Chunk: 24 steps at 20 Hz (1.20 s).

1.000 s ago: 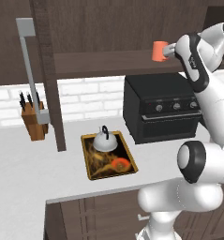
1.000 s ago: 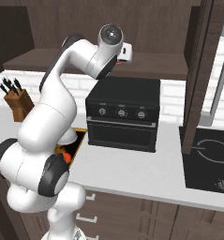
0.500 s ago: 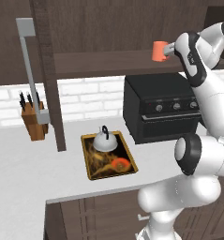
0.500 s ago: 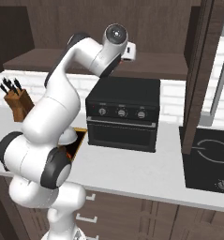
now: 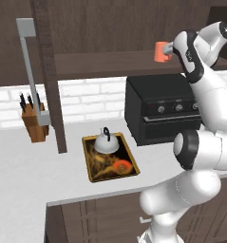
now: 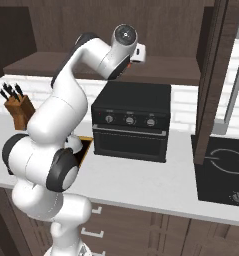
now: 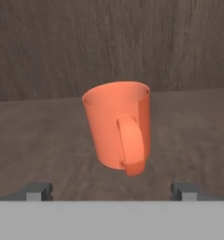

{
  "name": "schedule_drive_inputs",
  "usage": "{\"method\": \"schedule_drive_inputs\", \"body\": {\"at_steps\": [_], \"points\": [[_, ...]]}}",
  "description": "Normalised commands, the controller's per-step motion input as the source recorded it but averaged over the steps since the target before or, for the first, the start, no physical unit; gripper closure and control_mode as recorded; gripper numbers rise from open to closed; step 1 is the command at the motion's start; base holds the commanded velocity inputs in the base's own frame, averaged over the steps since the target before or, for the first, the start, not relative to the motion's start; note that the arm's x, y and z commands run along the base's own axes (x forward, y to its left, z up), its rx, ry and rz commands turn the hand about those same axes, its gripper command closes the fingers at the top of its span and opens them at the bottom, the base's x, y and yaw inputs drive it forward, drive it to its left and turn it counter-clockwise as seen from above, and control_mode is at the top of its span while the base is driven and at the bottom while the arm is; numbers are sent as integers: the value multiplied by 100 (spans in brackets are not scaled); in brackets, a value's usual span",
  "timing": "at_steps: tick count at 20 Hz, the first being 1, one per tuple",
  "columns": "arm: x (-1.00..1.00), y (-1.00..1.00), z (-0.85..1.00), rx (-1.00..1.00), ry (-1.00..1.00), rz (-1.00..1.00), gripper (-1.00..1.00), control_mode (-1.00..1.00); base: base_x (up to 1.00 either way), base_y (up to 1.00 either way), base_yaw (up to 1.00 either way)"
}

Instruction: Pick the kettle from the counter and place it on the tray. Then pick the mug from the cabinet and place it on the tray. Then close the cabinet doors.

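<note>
The orange mug (image 7: 118, 129) stands upright on the shelf of the dark wooden cabinet (image 5: 105, 64), its handle turned toward the hand. My gripper (image 7: 111, 190) is open just in front of the mug, and its fingertips (image 7: 38, 190) stand wide to either side without touching it. From the left base view, the gripper (image 5: 168, 47) sits right beside the mug (image 5: 160, 51). The silver kettle (image 5: 105, 142) rests on the far end of the gold-rimmed tray (image 5: 112, 178) on the counter (image 5: 29, 175). Both cabinet doors are open: the left door (image 5: 51, 76) and the right door (image 6: 211, 75).
A black toaster oven (image 5: 162, 107) stands on the counter under the shelf, right of the tray. A knife block (image 5: 34, 121) sits at the back left. A black cooktop (image 6: 223, 167) lies to the right. The door's long grey handle (image 5: 29, 71) hangs over the counter.
The arm has eased slightly toward the mug on the shelf. The gripper stays open; the kettle, tray and doors have not moved.
</note>
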Motion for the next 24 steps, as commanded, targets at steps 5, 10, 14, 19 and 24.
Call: {"method": "schedule_drive_inputs", "body": {"at_steps": [5,10,14,19,24], "points": [[21,0,-3,0,0,0,-100,-100,0,0,0],[6,-1,-13,0,0,0,-100,-100,0,0,0],[30,-5,-16,0,0,0,-100,-100,0,0,0],[22,-9,-6,0,0,3,-100,-100,0,0,0],[7,-10,0,0,0,4,-100,-100,0,0,0]]}}
